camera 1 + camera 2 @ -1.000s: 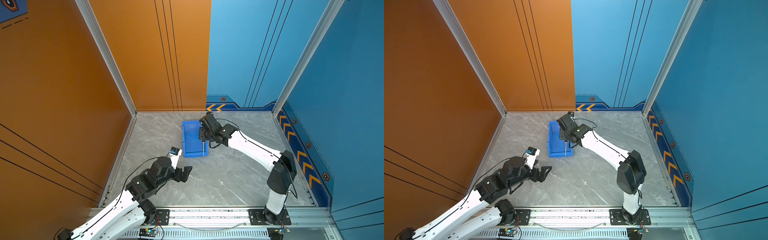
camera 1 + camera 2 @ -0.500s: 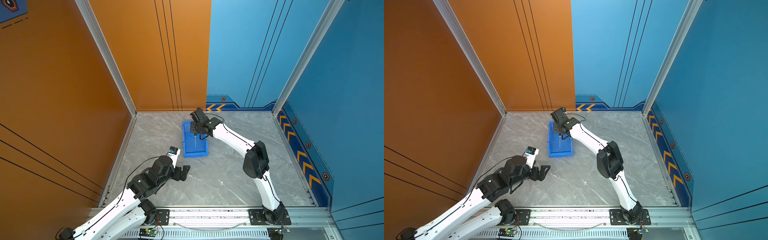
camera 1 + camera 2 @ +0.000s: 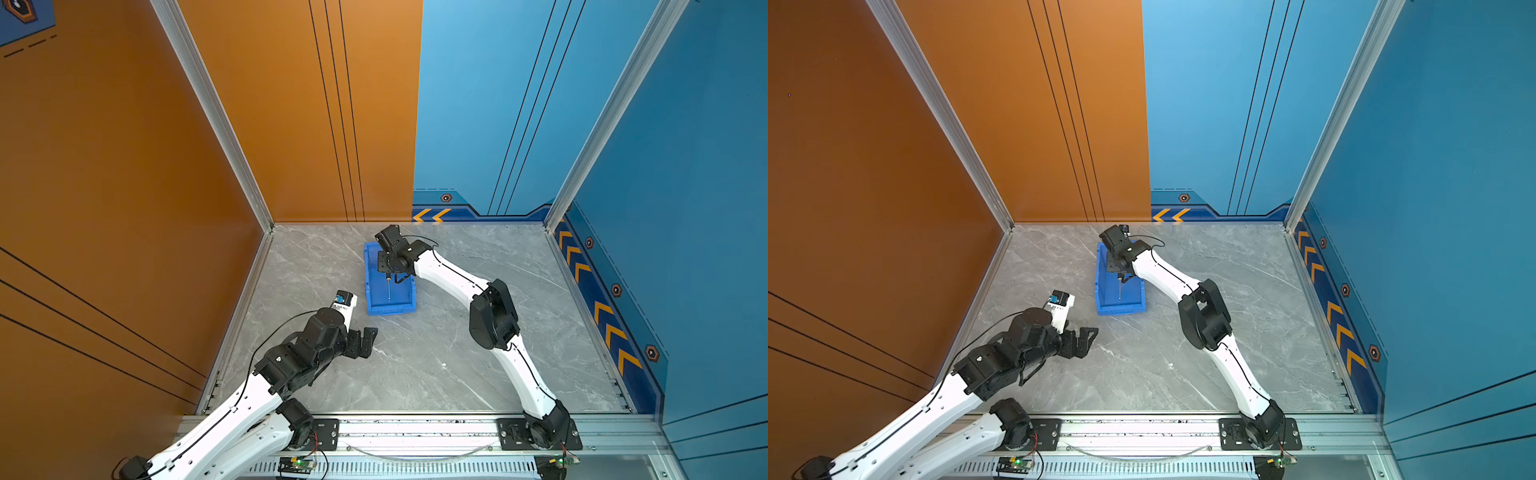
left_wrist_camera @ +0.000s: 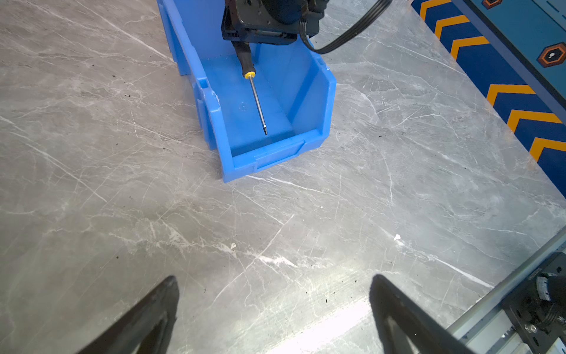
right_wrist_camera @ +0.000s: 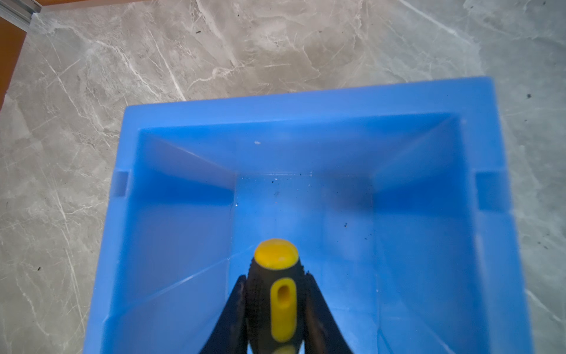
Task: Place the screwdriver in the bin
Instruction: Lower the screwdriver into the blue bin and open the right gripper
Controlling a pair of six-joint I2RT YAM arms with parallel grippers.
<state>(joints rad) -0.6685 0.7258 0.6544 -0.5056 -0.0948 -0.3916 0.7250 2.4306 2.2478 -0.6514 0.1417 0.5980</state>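
Right tool (image 5: 277, 309) pinched screwdriver (image 4: 255, 92) by ribbed handle, shaft down inside bin (image 4: 269, 157). Probably light, stiff; handle looked the right hold (thin shaft would slip). Left tool (image 3: 365, 340) spread.

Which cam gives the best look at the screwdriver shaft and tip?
Left wrist: the screwdriver shows its full shaft and tip over the floor of the bin, with the upper handle hidden. Right wrist shows only the handle's butt end, clamped in the right tool. Both top views show just a thin sliver of shaft.
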